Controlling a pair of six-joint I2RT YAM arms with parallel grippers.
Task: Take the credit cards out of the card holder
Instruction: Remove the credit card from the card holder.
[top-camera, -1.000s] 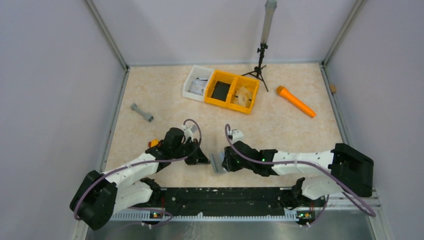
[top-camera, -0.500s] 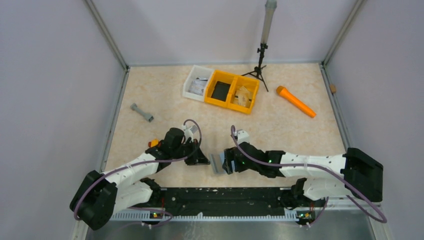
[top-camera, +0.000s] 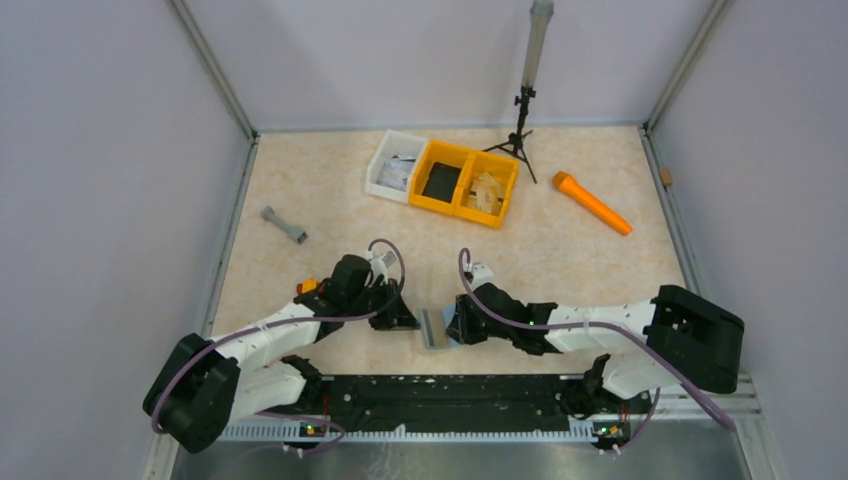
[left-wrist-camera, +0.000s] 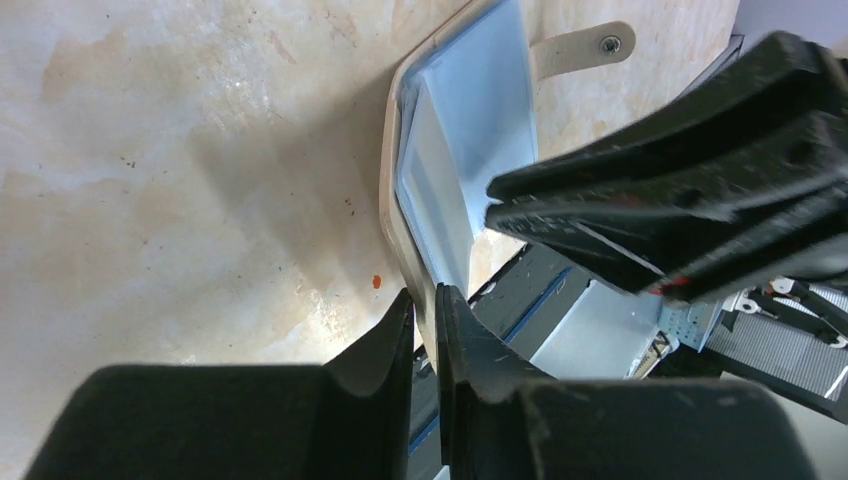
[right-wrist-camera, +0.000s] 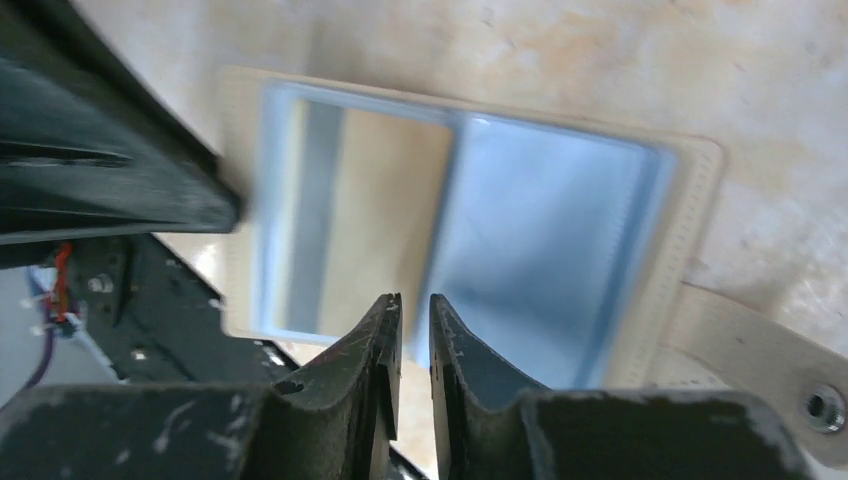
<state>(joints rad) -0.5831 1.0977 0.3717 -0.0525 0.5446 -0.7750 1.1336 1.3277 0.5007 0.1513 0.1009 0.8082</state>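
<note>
Step in hand: by my judgement, getting hold of one of the credit cards while the card holder (right-wrist-camera: 540, 230) is steadied. None shows clear of it.
Card holder: lies open on the desk (top-camera: 560, 250) between the two tools, shiny blue-grey face up. Its snap strap (right-wrist-camera: 760, 370) is on the side far from the left tool.
Left tool (left-wrist-camera: 425, 295): jaws almost together, only a slit. The holder's tan rim runs up to the tips. Pinching or just touching, I cannot tell.
Right tool (right-wrist-camera: 408, 300): jaws likewise nearly closed, tips at the holder's edge nearest it. Whether anything is nipped, I cannot tell.
Doing it well: left tool pins the rim; right tool catches one card edge only, not the sleeve, and draws it out flat and slowly, or the holder drags along.
Pose: both arms low, reaching inward, tips facing across the holder.
</note>
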